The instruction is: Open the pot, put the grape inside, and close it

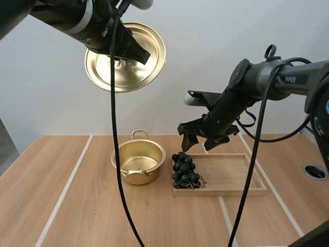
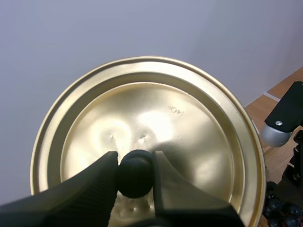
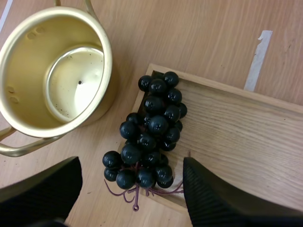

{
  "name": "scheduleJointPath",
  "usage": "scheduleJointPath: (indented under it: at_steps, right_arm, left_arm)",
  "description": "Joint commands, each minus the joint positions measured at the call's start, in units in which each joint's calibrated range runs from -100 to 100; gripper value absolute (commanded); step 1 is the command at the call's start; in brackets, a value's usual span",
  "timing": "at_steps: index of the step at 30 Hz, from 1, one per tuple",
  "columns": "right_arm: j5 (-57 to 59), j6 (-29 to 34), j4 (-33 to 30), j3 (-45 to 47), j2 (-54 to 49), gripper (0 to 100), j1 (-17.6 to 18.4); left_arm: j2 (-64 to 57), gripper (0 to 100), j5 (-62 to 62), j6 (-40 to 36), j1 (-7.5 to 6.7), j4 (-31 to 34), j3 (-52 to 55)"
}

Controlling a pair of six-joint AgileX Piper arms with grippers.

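A gold pot [image 1: 138, 162] stands open on the table, bare inside [image 3: 71, 85]. Its gold lid [image 1: 126, 57] hangs high in the air, tilted with its top side toward the high camera. My left gripper [image 1: 134, 50] is shut on the lid's black knob [image 2: 135, 173], fingers pinching it from both sides. A bunch of dark grapes [image 1: 184, 171] lies at the left end of the wooden tray [image 1: 241, 180], right beside the pot. My right gripper [image 1: 204, 142] hovers open just above the grapes [image 3: 151, 127], its fingers [image 3: 213, 198] spread wide on either side of the bunch.
White tape lines [image 1: 66, 189] run across the wooden table. A round metal grommet [image 1: 315, 172] sits at the table's right edge. The tray's right part [image 3: 246, 137] is bare wood.
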Motion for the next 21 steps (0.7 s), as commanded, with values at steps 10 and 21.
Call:
scheduleJointPath:
  at_steps: [10, 21]
  right_arm:
    - [3.1, -0.9, 0.6, 3.1, 1.2, 100, 0.9]
    - [-2.0, -1.3, 0.5, 5.7, 1.2, 100, 0.9]
  left_arm:
    - [-1.6, 0, -1.3, -0.4, -0.26, -0.3, -0.5]
    - [-1.6, 0, -1.3, -0.4, -0.26, -1.6, -0.5]
